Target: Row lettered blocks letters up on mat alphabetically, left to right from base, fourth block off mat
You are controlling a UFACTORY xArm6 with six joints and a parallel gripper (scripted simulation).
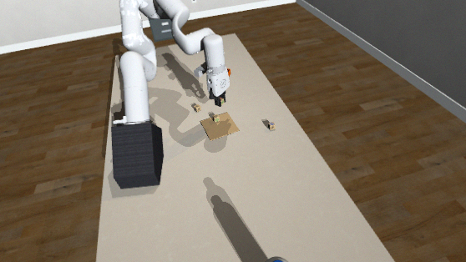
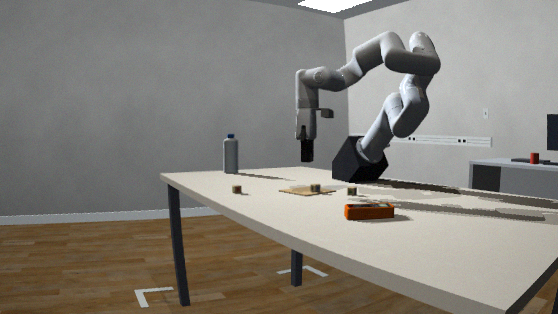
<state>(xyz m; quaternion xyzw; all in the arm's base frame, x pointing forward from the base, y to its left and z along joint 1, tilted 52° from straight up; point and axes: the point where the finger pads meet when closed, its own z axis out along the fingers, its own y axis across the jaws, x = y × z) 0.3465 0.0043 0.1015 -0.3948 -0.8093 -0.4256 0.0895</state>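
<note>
A tan mat (image 1: 220, 126) lies in the middle of the table; it also shows in the exterior view (image 2: 306, 190). One lettered block (image 1: 216, 118) (image 2: 315, 188) sits on the mat's far part. A second block (image 1: 195, 108) (image 2: 352, 190) lies on the table just off the mat, on the robot-base side. A third block (image 1: 271, 125) (image 2: 236, 189) lies farther off, on the other side of the mat. My gripper (image 1: 219, 101) (image 2: 306, 156) hangs well above the table, above the mat's far edge. It is shut on a fourth small block, which the fingers mostly hide. The letters are too small to read.
The black robot base (image 1: 137, 154) stands at the table's left edge. A grey bottle (image 2: 230, 154) stands near one end of the table. An orange box (image 2: 368, 210) lies on the table toward the other end, beyond the blocks.
</note>
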